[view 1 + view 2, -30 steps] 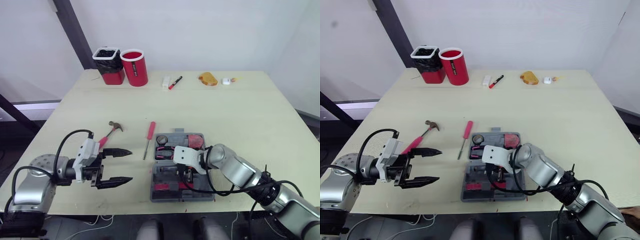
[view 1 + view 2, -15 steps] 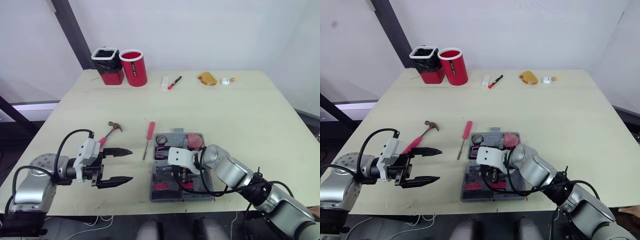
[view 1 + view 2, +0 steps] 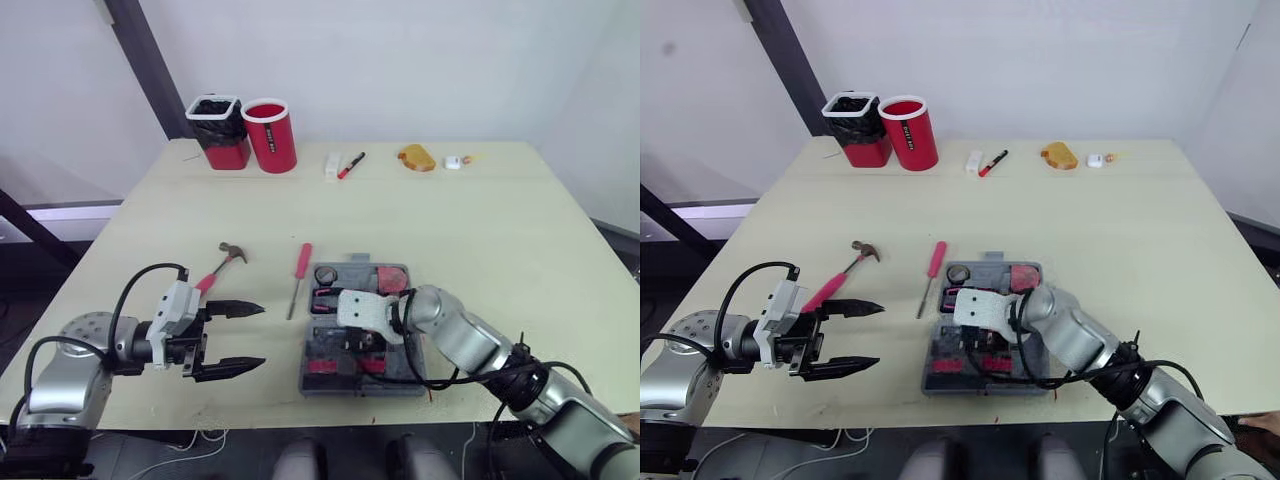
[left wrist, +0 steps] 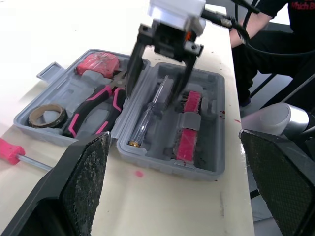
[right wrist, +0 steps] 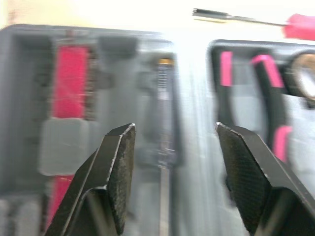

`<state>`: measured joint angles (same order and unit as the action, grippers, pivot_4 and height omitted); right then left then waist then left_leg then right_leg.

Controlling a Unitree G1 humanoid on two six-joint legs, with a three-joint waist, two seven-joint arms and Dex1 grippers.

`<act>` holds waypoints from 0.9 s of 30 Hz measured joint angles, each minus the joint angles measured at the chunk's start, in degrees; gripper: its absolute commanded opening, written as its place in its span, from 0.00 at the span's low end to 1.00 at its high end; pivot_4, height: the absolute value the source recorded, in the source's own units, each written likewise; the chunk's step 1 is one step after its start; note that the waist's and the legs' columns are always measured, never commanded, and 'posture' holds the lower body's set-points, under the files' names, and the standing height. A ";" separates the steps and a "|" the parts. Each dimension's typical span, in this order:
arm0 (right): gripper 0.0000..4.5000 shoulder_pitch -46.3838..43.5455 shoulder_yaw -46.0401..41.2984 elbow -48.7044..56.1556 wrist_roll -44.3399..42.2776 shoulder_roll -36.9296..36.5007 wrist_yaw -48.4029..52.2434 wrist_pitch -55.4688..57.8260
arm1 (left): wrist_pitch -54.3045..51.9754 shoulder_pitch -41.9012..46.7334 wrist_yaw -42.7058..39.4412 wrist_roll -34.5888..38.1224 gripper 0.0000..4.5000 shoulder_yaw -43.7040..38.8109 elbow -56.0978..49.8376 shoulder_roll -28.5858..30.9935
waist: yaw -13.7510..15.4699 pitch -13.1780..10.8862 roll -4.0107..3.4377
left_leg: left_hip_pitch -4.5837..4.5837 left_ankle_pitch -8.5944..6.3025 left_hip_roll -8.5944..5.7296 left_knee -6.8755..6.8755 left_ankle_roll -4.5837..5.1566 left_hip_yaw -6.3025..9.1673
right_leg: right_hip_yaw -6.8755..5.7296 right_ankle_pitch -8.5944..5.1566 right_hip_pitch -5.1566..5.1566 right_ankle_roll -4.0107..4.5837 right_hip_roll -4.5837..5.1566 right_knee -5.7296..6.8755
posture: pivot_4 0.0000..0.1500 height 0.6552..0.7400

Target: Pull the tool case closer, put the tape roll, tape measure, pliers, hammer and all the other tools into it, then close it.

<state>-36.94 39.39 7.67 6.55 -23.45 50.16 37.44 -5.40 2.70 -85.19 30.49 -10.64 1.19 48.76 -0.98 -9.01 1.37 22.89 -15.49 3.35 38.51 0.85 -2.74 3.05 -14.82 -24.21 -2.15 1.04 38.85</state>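
Hammer (image 3: 220,265) and screwdriver (image 3: 298,278) lie left of the open tool case (image 4: 162,160), right hand (image 4: 155,88) released above it, left hand (image 3: 258,336) released.

Pale cream desk (image 3: 480,220) against plain white walls (image 3: 420,60), dark slanted beam (image 3: 145,65) at left rear, dim floor (image 3: 40,270) beyond, soft even light

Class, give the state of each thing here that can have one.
tool case: open, lying flat
left pincer: open, empty
right pincer: open, over the case
hammer: outside the case
red screwdriver: outside the case
tape roll: in the case
pliers: in the case
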 measured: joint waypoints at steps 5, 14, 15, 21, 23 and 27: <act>0.63 1.24 -1.39 1.11 -0.28 -1.05 0.52 -1.78 | 0.59 -0.27 0.01 0.00 1.00 0.01 0.00 -0.24 | -0.01 0.00 0.00 | 0.00 0.00 0.00 -0.02 0.00 0.00 | 0.00 0.00 0.00 0.00 0.00 -0.01 | 1.00 1.00; 0.01 6.67 -5.16 -1.00 -3.23 0.50 0.74 -11.66 | 1.42 -0.26 -0.19 -0.05 1.00 0.03 0.83 -0.36 | -0.03 0.00 0.00 | 0.00 0.00 0.00 -0.02 0.00 -0.01 | 0.01 0.00 0.00 0.00 -0.01 0.00 | 1.00 1.00; 0.01 6.86 -5.33 -1.17 -3.40 0.66 0.79 -11.92 | 1.57 -0.26 -0.22 -0.05 1.00 0.03 0.86 -0.36 | -0.02 0.00 0.00 | 0.00 0.00 0.00 -0.01 0.00 -0.01 | 0.01 0.00 0.00 0.00 -0.01 0.00 | 1.00 1.00; 0.01 7.41 -5.61 -4.50 -3.07 1.39 0.70 -15.20 | 2.39 -0.27 -0.69 -0.05 1.00 0.03 1.70 -0.35 | -0.02 0.00 0.00 | 0.00 0.00 0.00 -0.02 0.00 -0.01 | 0.01 0.00 0.00 0.00 0.00 0.00 | 1.00 1.00; 0.01 7.77 -5.61 -5.85 -2.74 1.44 0.63 -15.71 | 2.48 -0.28 -0.73 -0.06 1.00 0.03 1.74 -0.35 | -0.01 0.00 0.01 | 0.00 0.00 0.00 -0.02 0.00 -0.02 | 0.01 0.00 0.00 0.00 0.00 -0.01 | 1.00 1.00; 0.01 7.92 -5.63 -7.89 -2.28 1.82 0.51 -16.59 | 2.94 -0.29 -0.78 -0.06 1.00 0.03 1.94 -0.35 | -0.02 0.00 0.01 | 0.00 0.00 0.00 -0.02 0.00 -0.01 | 0.01 0.00 0.00 0.00 -0.01 0.00 | 1.00 1.00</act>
<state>-29.01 33.76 -0.22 4.27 -21.63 50.67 20.85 -2.46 2.41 -85.97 30.43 -10.61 3.13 48.40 -1.00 -9.01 1.38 22.89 -15.49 3.35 38.49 0.86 -2.75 3.06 -14.82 -24.21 -2.15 1.03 38.85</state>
